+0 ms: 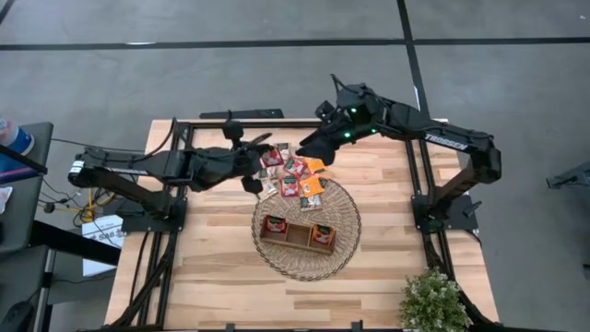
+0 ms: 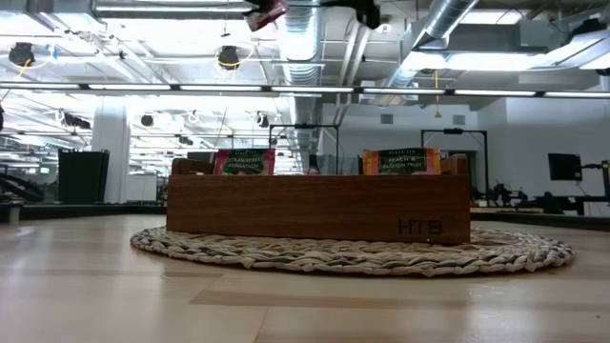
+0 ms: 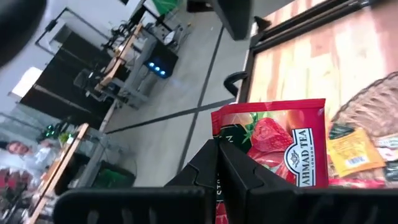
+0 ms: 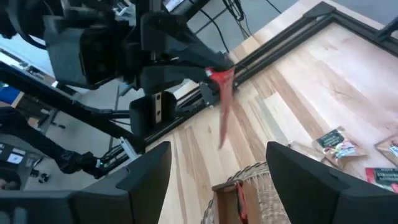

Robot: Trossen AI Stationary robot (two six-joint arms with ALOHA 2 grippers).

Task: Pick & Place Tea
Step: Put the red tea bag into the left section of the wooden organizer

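Note:
My left gripper [image 1: 261, 159] is shut on a red strawberry tea sachet [image 3: 273, 146], lifted above the table's far middle. The right wrist view shows that sachet [image 4: 222, 112] edge-on under the left gripper. My right gripper [image 4: 221, 180] is open and hovers just right of it, above the loose pile of red, orange and pale sachets [image 1: 297, 177] lying flat on the table. The wooden tray [image 2: 315, 205] sits on the round wicker mat [image 1: 341, 207]. A red sachet [image 2: 238, 160] stands in one end compartment and an orange one [image 2: 400, 160] in the other. My left gripper pinches the red sachet between its two fingers [image 3: 205, 165], at one side edge near a corner [image 3: 219, 127]. The fingers reach in roughly level from the table's left. The sachet is lifted clear of the table and hangs below the fingers [image 4: 222, 127].
Black frame rails [image 1: 184, 166] run along the table's left, right and far sides. A small green plant [image 1: 431, 302] stands at the near right corner. Bare wood lies near and left of the mat [image 1: 203, 249].

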